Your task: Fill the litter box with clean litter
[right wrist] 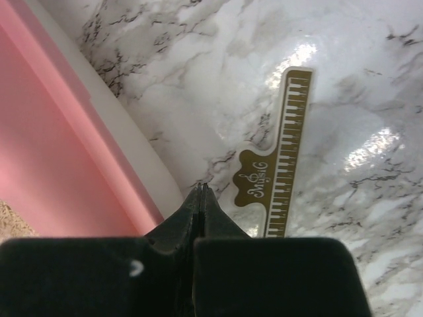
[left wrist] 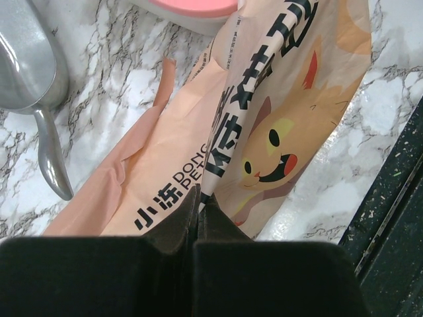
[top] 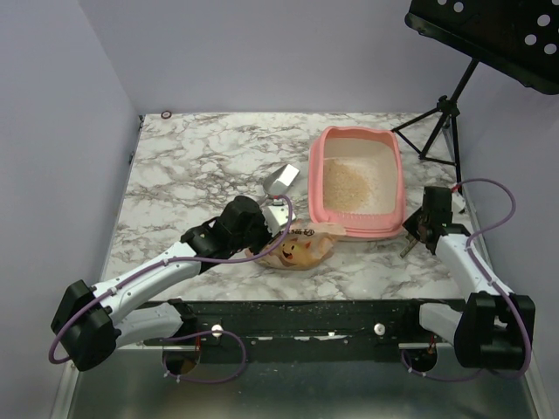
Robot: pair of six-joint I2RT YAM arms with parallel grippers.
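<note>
The pink litter box (top: 351, 132) stands at the back right of the marble table, with a patch of beige litter (top: 345, 183) in it. The orange cat-face bag (top: 301, 249) lies on the table just in front of the box's near left corner. My left gripper (top: 266, 229) is shut on the bag's striped seam (left wrist: 218, 158). My right gripper (top: 417, 229) hovers to the right of the box and is shut with nothing between its fingers. In the right wrist view its tips (right wrist: 202, 188) sit just beside the box's rim (right wrist: 59, 132).
A grey metal scoop (top: 282, 181) lies left of the box, its handle (left wrist: 53, 158) beside the bag. A gold music-themed clip (right wrist: 284, 158) lies on the marble under my right gripper. A black music stand (top: 489, 35) rises at the back right.
</note>
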